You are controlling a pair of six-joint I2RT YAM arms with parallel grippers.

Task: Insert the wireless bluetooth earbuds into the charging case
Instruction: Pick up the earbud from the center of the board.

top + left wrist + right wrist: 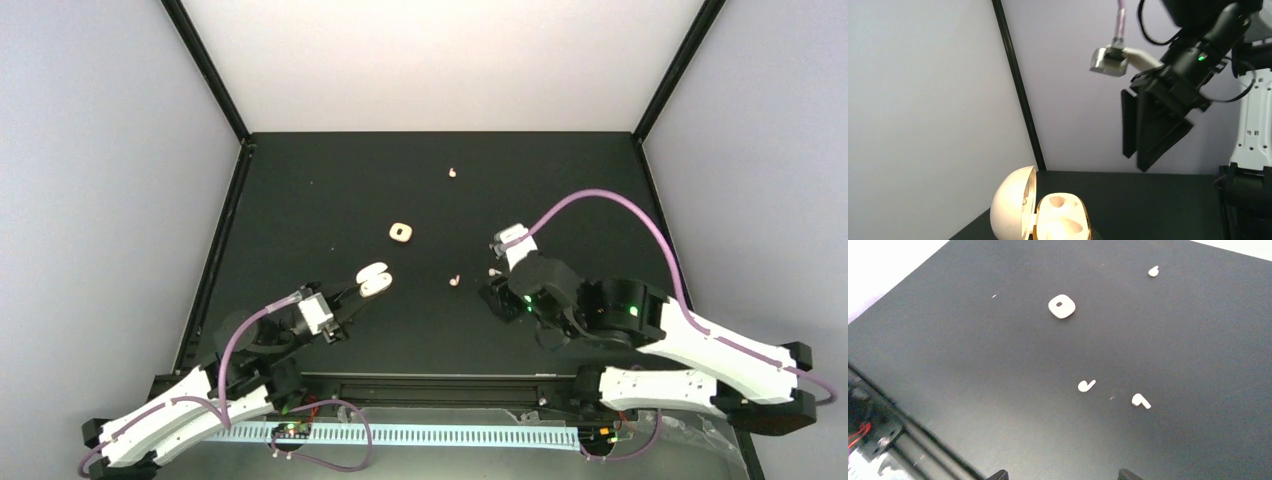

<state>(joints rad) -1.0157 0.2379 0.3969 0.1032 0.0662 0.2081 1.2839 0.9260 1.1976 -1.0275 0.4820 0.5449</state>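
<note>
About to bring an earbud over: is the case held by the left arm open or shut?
Open. The charging case has its lid swung back, baring two empty-looking sockets in the left wrist view.

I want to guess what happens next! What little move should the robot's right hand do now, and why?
Probably lower the right gripper onto the earbud just ahead and close. Its fingers are apart and empty, another earbud lies beside it on the table, and the left gripper holds the charging case open, its sockets looking empty.
</note>
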